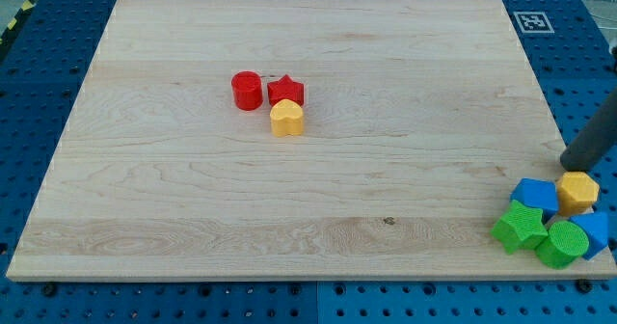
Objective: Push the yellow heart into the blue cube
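The yellow heart (pixel 286 118) lies left of the board's middle, touching the red star (pixel 286 91) just above it. The blue cube (pixel 535 196) sits at the board's bottom right corner in a cluster of blocks. My rod comes in from the view's right edge and my tip (pixel 567 165) rests just above and right of the blue cube, next to a yellow hexagon block (pixel 577 191). The tip is far right of the yellow heart.
A red cylinder (pixel 247 90) stands left of the red star. In the corner cluster are a green star (pixel 521 227), a green cylinder (pixel 562 244) and another blue block (pixel 596 232). The wooden board (pixel 308 189) lies on a blue pegboard.
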### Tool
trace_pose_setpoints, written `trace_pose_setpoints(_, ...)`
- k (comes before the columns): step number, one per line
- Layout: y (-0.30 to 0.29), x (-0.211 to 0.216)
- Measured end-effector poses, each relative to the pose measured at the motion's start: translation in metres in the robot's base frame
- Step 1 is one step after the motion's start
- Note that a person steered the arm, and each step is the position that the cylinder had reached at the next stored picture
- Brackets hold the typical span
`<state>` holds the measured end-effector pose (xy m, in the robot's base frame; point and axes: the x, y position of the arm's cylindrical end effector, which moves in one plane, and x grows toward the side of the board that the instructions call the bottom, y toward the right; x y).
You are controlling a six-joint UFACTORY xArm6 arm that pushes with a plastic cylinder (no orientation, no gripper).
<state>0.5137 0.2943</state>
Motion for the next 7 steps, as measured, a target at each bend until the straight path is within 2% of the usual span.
trace_pose_setpoints(2,0.000,0.008)
trace_pose_setpoints(3,-0.004,-0.007)
trace_pose_setpoints(5,-0.087,-0.087)
trace_pose_setpoints(7,-0.161,-0.129)
